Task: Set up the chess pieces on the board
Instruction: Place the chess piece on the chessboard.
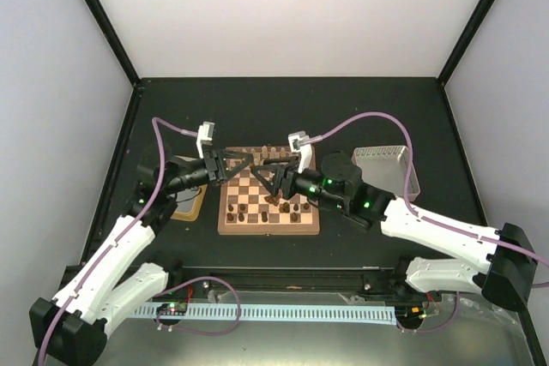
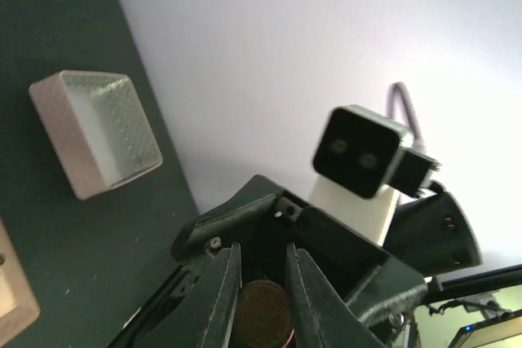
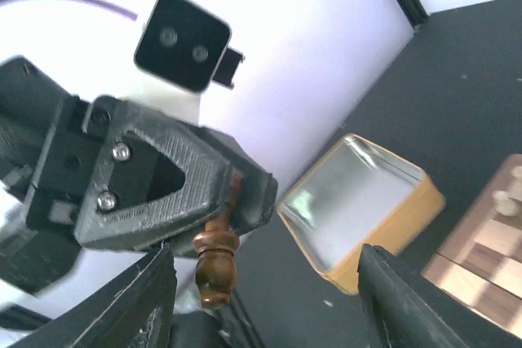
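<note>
**A:** What could go wrong here?

**B:** My left tool [image 2: 263,283] is clamped on a dark chess piece [image 3: 216,262] by one end only, in the air above the board [image 1: 225,212]. A slack grip, or a knock from my right tool [image 3: 267,254], could drop it onto the chess pieces [image 1: 292,208] standing there.

**A:** And the right tool?

**B:** Spread wide, empty, touching nothing — it faces the left one.

The dark chess piece [image 3: 216,260] is glossy turned wood, the tray [image 3: 351,201] faintly shiny, the tabletop [image 3: 457,79] matt.
</note>
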`<action>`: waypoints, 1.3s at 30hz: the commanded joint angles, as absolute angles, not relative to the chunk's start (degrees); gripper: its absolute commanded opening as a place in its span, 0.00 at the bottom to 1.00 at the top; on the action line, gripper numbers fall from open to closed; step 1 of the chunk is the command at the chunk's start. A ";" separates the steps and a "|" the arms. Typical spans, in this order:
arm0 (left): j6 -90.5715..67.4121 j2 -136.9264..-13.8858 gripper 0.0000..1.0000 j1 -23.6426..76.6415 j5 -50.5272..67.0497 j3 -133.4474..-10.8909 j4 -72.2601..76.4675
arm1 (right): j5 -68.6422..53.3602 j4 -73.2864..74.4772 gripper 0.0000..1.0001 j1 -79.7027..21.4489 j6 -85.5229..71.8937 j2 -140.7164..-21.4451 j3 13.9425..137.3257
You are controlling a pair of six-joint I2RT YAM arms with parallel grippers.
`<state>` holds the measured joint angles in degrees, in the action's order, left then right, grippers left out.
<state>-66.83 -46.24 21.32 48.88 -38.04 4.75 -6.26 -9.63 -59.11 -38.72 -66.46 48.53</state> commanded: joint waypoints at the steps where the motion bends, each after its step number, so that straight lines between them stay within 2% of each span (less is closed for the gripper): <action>1: -72.47 -45.47 0.02 21.18 45.64 -38.96 14.56 | -11.43 -24.72 0.61 -57.17 -57.97 -66.70 47.37; 3: -73.69 -45.65 0.02 21.18 45.13 -38.95 15.51 | -13.11 -25.79 0.58 -57.00 -60.72 -67.93 49.03; 9: -76.71 -45.49 0.02 21.18 43.01 -38.23 18.60 | -14.05 -28.32 0.39 -57.00 -67.41 -69.73 49.56; 11: -76.87 -45.13 0.02 21.18 42.23 -38.23 18.57 | -13.83 -29.19 0.35 -56.95 -69.23 -69.62 48.84; 17: -77.35 -44.53 0.02 21.18 42.05 -38.00 18.53 | -12.88 -30.26 0.25 -56.93 -70.98 -69.68 48.78; 24: -77.43 -43.56 0.05 21.18 41.71 -37.01 18.04 | -13.84 -28.92 0.07 -56.87 -71.08 -70.19 50.91; 27: -75.91 -43.20 0.14 21.22 41.80 -37.23 15.77 | -12.73 -25.77 0.01 -56.89 -69.69 -69.64 51.82; 29: -72.26 -42.50 0.37 21.20 40.48 -38.34 10.18 | -11.74 -22.75 0.01 -56.71 -68.29 -68.88 51.77; 32: -64.03 -40.68 0.57 21.18 35.94 -40.40 -0.75 | -9.77 -13.99 0.01 -56.14 -64.52 -66.73 52.22; 36: -55.00 -37.29 0.75 20.95 28.11 -40.85 -11.93 | -7.17 4.58 0.01 -55.29 -55.56 -65.31 55.58; 39: -47.87 -34.74 0.80 20.83 23.63 -41.42 -17.35 | -4.73 17.00 0.01 -55.20 -50.44 -65.40 57.83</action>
<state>-60.71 -37.98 21.32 32.05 -38.24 -5.56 -9.23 -2.96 -55.57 -59.96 -66.57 54.04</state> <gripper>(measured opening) 0.779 0.083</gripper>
